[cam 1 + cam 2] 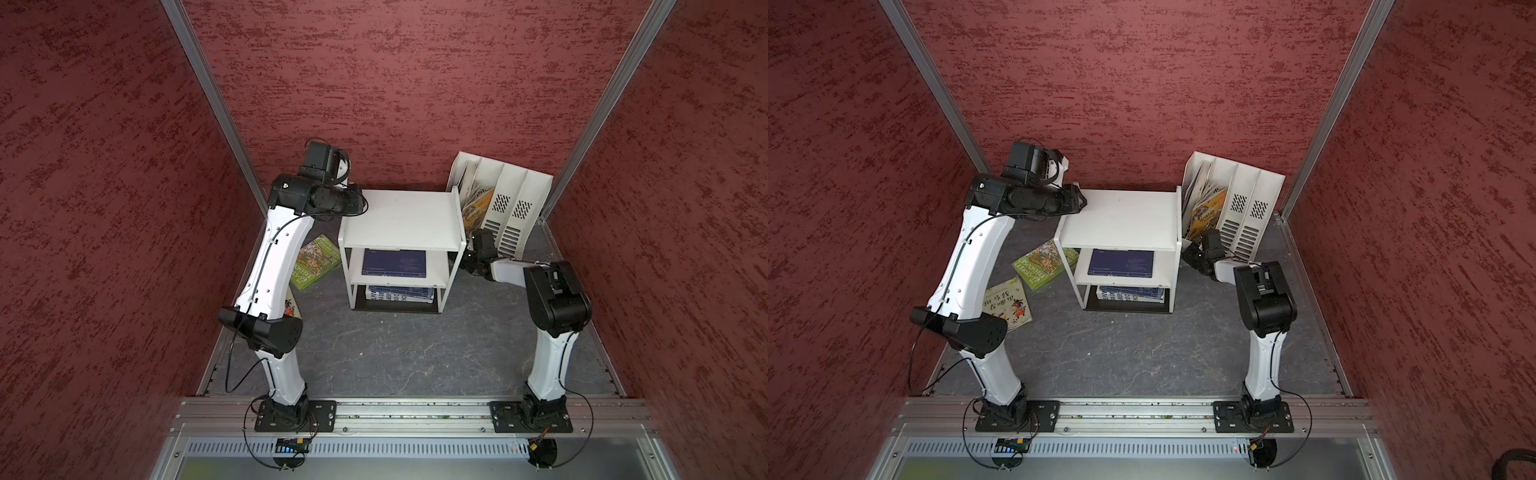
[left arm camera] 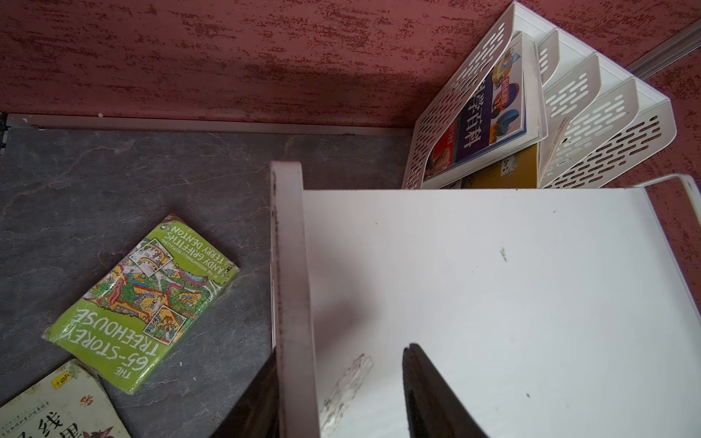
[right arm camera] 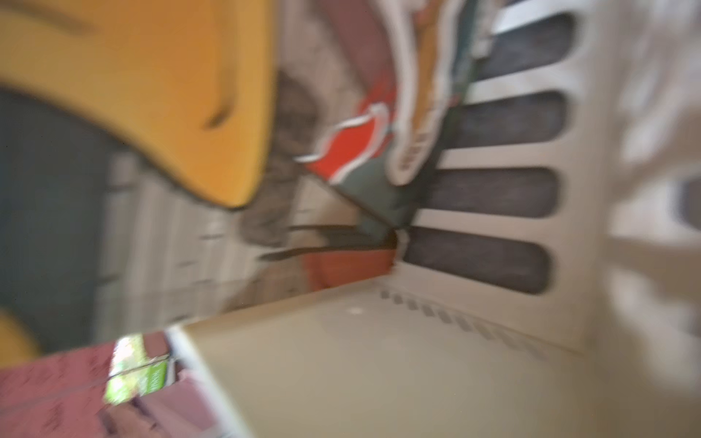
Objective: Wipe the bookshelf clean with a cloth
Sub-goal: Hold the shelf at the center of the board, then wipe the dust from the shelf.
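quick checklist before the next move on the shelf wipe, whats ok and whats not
1. Hold on the cloth: cannot tell. It shows in neither top view, and the right wrist view is blurred.
2. Placement of the left gripper: not ok for wiping. Its jaws stand apart astride the frame rail at a corner of the bookshelf, with no cloth between them.
3. State of the right gripper: shut, low between the bookshelf and the file holder. What it holds: cannot tell.
4. Bookshelf top free of things: ok. It carries only specks and a scuff.
5. The green book off the top: ok. It lies on the floor beside the bookshelf.
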Robot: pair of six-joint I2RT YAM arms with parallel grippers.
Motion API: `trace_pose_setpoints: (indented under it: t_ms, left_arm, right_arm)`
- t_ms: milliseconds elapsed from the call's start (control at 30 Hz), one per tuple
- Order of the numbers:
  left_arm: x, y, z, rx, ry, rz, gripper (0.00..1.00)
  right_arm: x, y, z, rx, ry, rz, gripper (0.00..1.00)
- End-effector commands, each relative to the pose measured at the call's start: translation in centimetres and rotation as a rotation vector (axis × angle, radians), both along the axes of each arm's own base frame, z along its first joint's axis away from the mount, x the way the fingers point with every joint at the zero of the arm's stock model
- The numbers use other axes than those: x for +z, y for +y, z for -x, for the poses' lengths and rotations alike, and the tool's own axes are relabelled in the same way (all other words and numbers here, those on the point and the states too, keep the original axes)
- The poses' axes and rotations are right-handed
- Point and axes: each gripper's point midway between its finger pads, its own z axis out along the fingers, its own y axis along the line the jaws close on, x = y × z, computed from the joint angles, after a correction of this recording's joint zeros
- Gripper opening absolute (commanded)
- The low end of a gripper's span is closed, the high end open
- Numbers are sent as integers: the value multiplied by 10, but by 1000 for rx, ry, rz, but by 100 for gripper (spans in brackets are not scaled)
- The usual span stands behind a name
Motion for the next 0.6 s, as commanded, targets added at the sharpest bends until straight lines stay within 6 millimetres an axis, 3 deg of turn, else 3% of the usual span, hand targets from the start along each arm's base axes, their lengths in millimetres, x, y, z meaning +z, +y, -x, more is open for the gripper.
trace_pose_setpoints:
  t_ms: [0,233,567]
  left_arm:
    - [-13,-20,-3,-63,42,29,48]
    - [-11,-21,-7,-64,27,35,49]
    - [-13,-19,-6,-69,26,18,54]
  right_arm:
    - [54,24,-4,84,-169,-96,0]
    - [102,32,11,109,-272,-219,0]
    - [170,19,37,87,-378,-198,0]
